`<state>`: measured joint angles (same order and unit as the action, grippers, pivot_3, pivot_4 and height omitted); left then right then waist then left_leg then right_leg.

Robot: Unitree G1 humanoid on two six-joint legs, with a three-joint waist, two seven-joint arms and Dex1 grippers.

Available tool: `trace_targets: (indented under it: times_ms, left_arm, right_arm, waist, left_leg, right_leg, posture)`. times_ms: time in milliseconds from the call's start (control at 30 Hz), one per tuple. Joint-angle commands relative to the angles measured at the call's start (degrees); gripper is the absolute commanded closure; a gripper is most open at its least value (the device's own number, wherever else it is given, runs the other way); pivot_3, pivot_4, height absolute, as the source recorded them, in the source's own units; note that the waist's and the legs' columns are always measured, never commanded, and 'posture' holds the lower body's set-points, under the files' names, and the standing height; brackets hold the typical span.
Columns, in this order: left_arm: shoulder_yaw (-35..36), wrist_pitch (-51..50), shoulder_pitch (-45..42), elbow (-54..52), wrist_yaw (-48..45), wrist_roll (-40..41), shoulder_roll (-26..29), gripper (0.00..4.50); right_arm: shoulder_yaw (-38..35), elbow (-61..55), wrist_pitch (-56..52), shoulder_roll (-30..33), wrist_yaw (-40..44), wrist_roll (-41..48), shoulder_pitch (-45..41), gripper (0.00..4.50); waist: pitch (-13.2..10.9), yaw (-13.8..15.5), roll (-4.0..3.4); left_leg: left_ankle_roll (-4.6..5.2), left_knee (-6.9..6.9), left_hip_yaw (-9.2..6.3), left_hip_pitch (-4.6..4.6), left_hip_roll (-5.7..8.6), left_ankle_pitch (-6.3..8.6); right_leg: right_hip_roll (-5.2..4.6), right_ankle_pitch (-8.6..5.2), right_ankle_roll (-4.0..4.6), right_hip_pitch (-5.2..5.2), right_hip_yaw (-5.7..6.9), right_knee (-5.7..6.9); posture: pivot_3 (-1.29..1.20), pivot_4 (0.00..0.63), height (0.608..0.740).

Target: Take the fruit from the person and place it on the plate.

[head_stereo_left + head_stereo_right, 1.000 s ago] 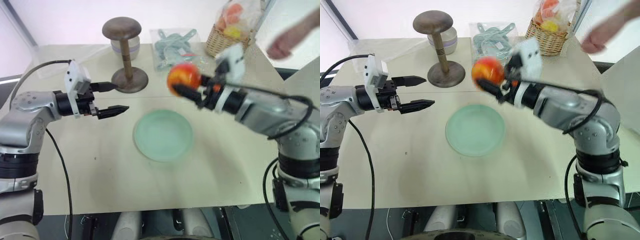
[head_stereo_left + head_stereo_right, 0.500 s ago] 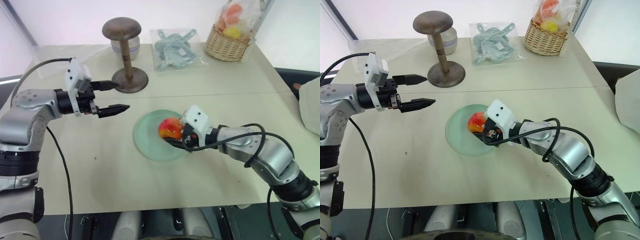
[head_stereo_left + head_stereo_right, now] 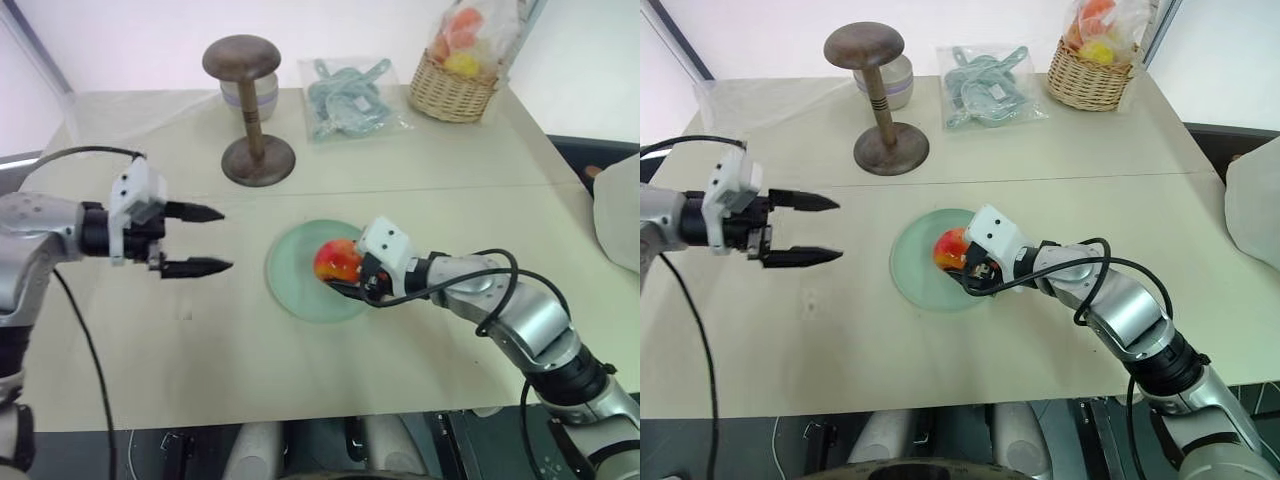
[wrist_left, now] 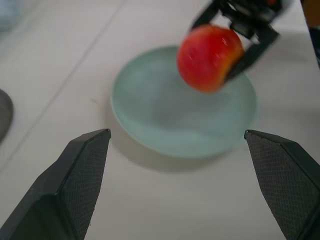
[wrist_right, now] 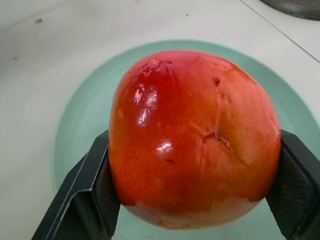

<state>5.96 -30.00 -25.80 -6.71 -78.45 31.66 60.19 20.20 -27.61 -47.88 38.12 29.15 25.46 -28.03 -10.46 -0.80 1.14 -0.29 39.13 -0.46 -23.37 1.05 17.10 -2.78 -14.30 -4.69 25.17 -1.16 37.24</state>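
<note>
The fruit (image 3: 338, 260) is being held over the plate (image 3: 300, 290) by the right tool (image 3: 350, 277), whose two black fingers are clamped on its opposite sides; in the right wrist view the fruit's underside is sitting low over the mint-green surface, though contact cannot be confirmed. The left tool (image 3: 205, 240) is being held with its fingers spread wide and nothing between them, well apart from the plate on the robot's left.

The main risk is being judged as a roll: the fruit is round and glossy and the plate is shallow and smooth, so if the grip is being released while the fruit is off the surface or off-centre, it could run over the rim onto the desk (image 3: 400, 170). A finger dragging on the skin during opening could also nudge it sideways or shift the light plate.

Further back a wooden stand (image 3: 250, 110), a bag of grey-green items (image 3: 350, 95) and a wicker basket (image 3: 458, 85) of bagged fruit are standing, all well apart from the plate. Nothing is being seen in the way of the release.
</note>
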Motion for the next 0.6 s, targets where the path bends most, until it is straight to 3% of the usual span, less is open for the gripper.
trace_targets:
  times_ms: [33,233,300,333,600]
  left_arm:
    - [1.83,1.86,-0.24,-0.08,-2.62,0.21,1.93,0.00]
    - [0.98,2.93,-0.31,0.30,-4.02,-0.39,2.32,0.00]
    - [0.65,3.26,-0.24,0.42,-4.36,-0.62,2.27,0.00]
    - [0.50,3.44,-0.24,0.49,-4.45,-0.81,2.21,0.00]
    - [-0.66,3.68,-1.65,1.26,-4.33,-1.46,1.23,0.00]
  right_arm:
    - [-1.72,-0.55,1.09,-1.14,1.05,-1.33,-0.41,1.40]
    - [-2.55,0.22,1.27,-2.81,2.01,-2.91,-0.47,1.40]
    - [-2.95,0.47,1.43,-3.40,2.05,-3.44,-0.46,0.38]
    - [-3.21,0.58,1.43,-3.68,2.04,-3.62,-0.44,0.07]
    - [-5.18,0.81,0.14,-4.46,2.04,-4.83,-0.52,0.07]
  waist:
    - [0.00,0.20,0.00]
    - [0.00,0.01,0.00]
    - [0.00,-0.01,0.00]
    - [0.00,-0.04,0.00]
    - [0.00,-0.01,0.00]
  left_leg:
    - [0.00,0.00,-0.01,0.00,0.00,0.00]
    - [0.00,0.03,-0.01,0.00,0.02,0.00]
    - [0.00,0.03,-0.01,0.00,0.01,0.00]
    - [0.00,0.03,-0.01,0.00,0.01,0.00]
    - [0.00,0.04,-0.01,0.00,0.02,0.00]
  right_leg:
    - [0.00,0.00,0.00,-0.02,0.02,-0.01]
    - [0.02,0.00,0.00,-0.04,0.07,0.00]
    - [0.04,0.00,0.00,-0.03,0.08,0.01]
    - [0.04,0.00,0.00,-0.03,0.08,0.01]
    - [0.08,0.00,0.00,-0.04,0.08,0.02]
  posture:
    - [0.00,0.150,0.740]
    - [0.00,0.150,0.740]
    - [0.00,0.150,0.740]
    - [0.00,0.150,0.740]
    - [0.00,0.150,0.740]
